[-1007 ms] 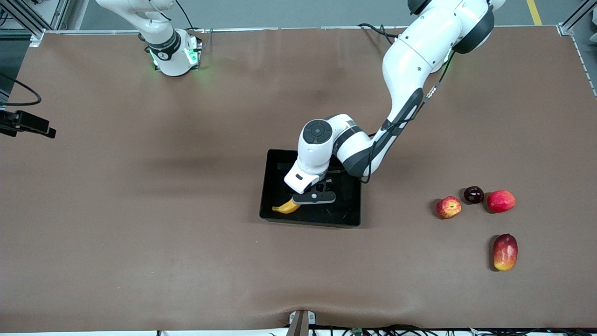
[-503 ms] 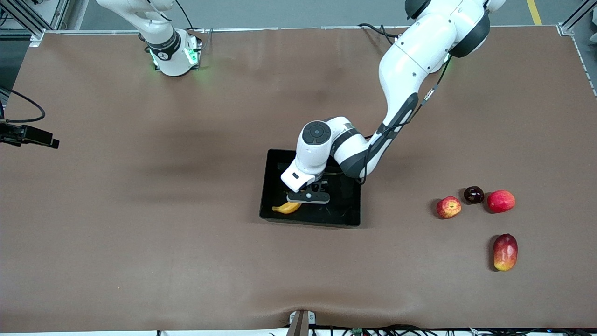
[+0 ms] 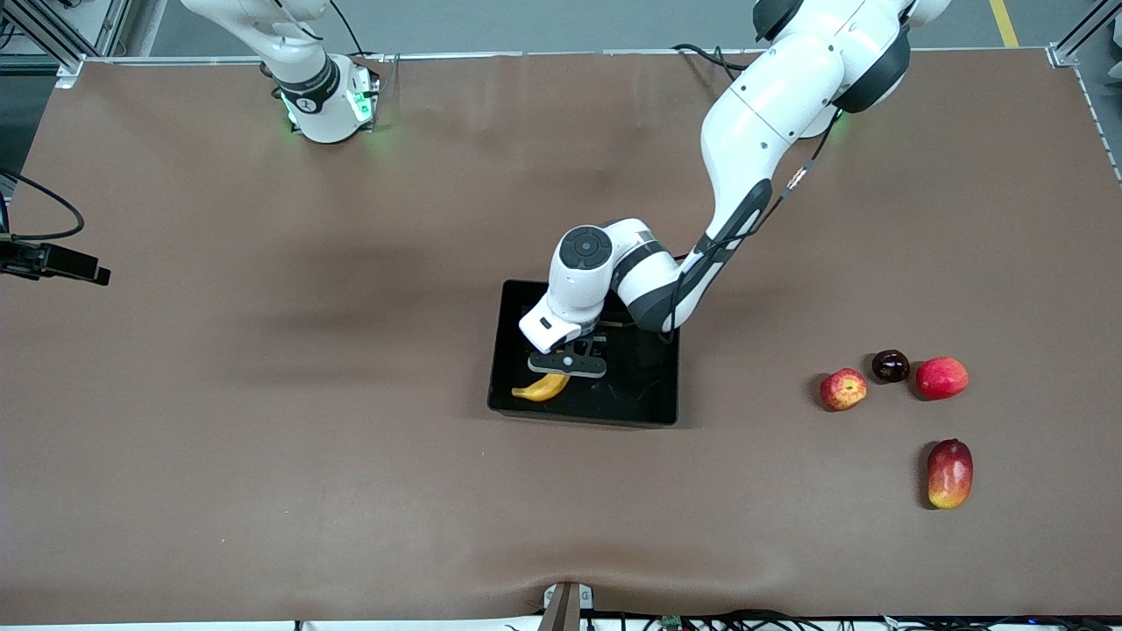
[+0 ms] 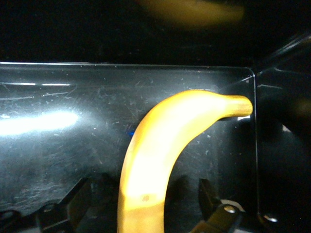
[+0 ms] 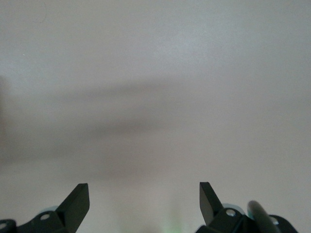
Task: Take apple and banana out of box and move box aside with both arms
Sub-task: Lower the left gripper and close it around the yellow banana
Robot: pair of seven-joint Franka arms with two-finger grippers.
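1. While the right arm waits high toward its own end of the table, the table [image 3: 351, 438] carries everything; the right gripper [image 5: 145, 201] has its fingers spread over bare surface, holding nothing
2. box [image 3: 649, 399] sits mid-table; the left arm reaches into it, so it is clearly the nearer arm
3. left gripper [image 3: 567, 365] is low inside the box, fingers spread either side of the banana [image 3: 542, 388], not yet pinching
4. banana lies on the box floor in its corner nearer the camera, toward the right arm's end; long axis runs out from between the fingers toward that corner wall, tip near the wall
5. apple [image 3: 843, 389] is already out, on the table toward the left arm's end
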